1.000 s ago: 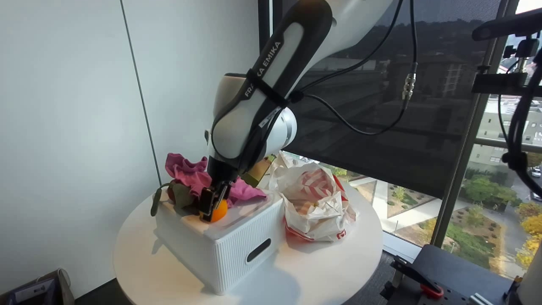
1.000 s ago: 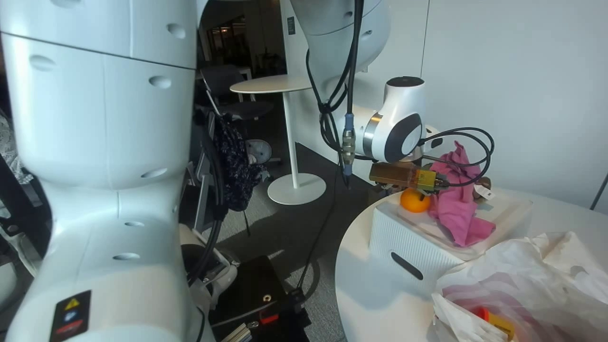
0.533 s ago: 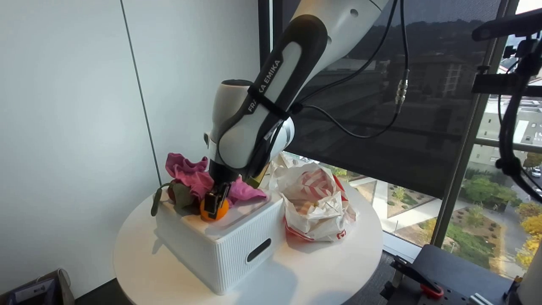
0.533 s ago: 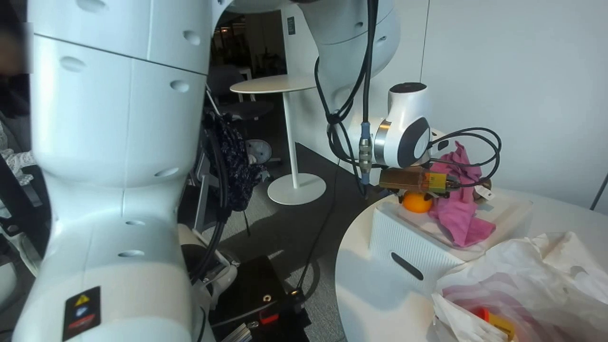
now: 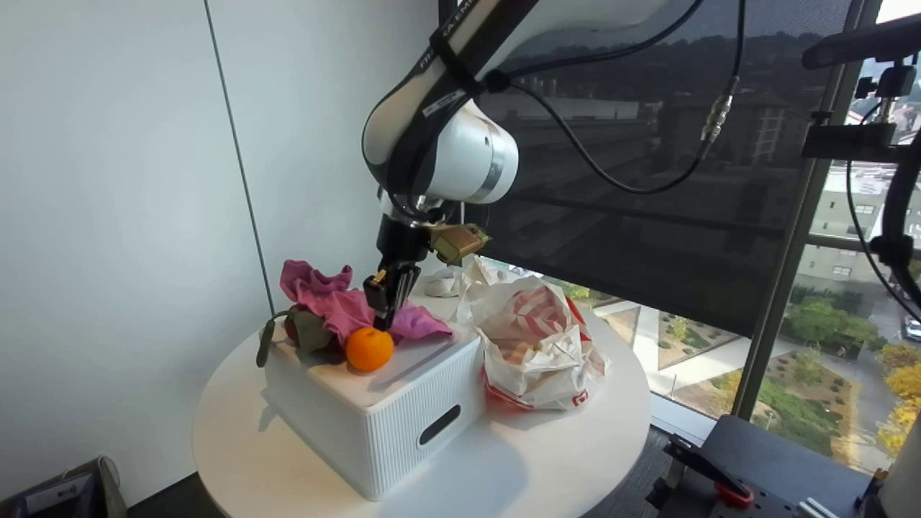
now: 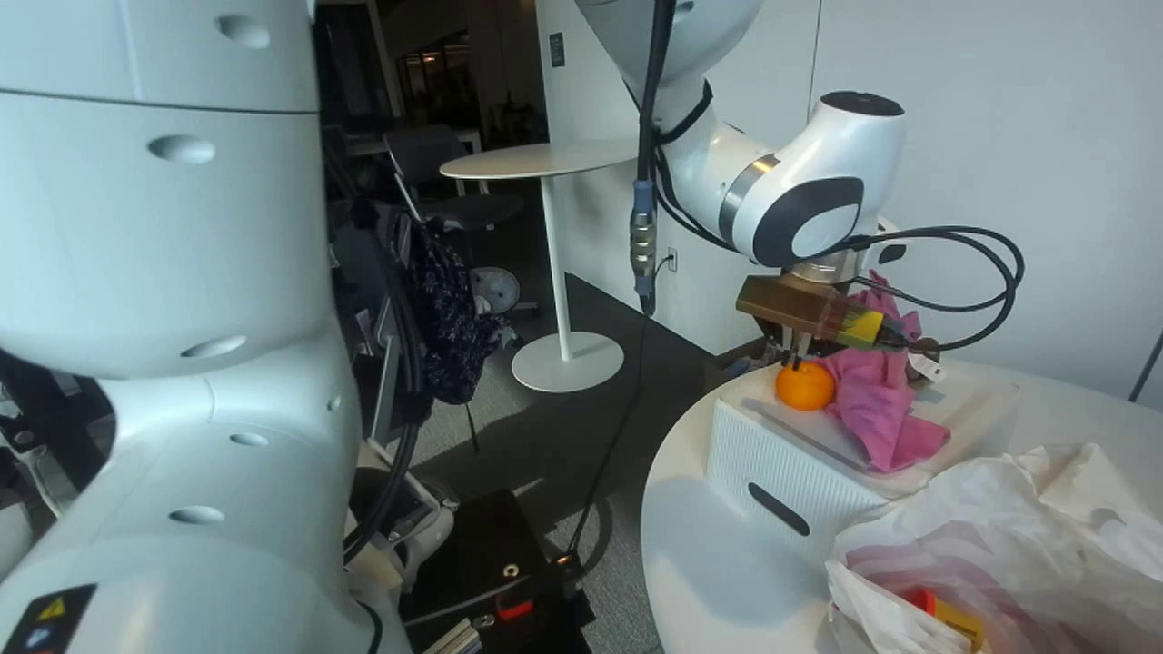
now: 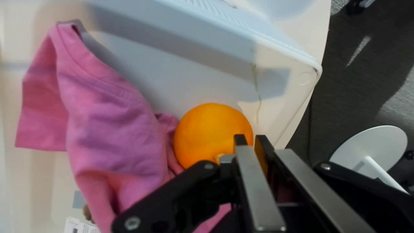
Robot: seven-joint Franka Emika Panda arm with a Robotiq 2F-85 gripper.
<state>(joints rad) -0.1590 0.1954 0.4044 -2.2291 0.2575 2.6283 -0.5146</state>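
An orange [image 5: 369, 350] rests on top of a white ribbed box [image 5: 424, 421], against a crumpled pink cloth [image 5: 342, 309]. Just above and partly over the fruit hangs my gripper [image 7: 248, 139], pointing down. Its fingers [image 7: 258, 191] stand almost together, with only a thin gap and nothing gripped in it. In the wrist view the orange [image 7: 207, 129] lies to one side of the fingertips, not between them. In an exterior view the fingertips end right at the top of the orange [image 6: 805, 388]; whether they touch it I cannot tell.
The box stands on a round white table [image 5: 237, 439]. Beside it sits a white plastic bag [image 5: 536, 345], with an orange and yellow item [image 6: 945, 618] inside. A greenish soft item [image 5: 311, 331] lies by the cloth. Cables loop [image 6: 981, 245] from the wrist.
Half a second ago the gripper was lower, its fingers around the orange. Now it has risen and its jaws have come together, while the orange stays on the box, shifted only slightly.
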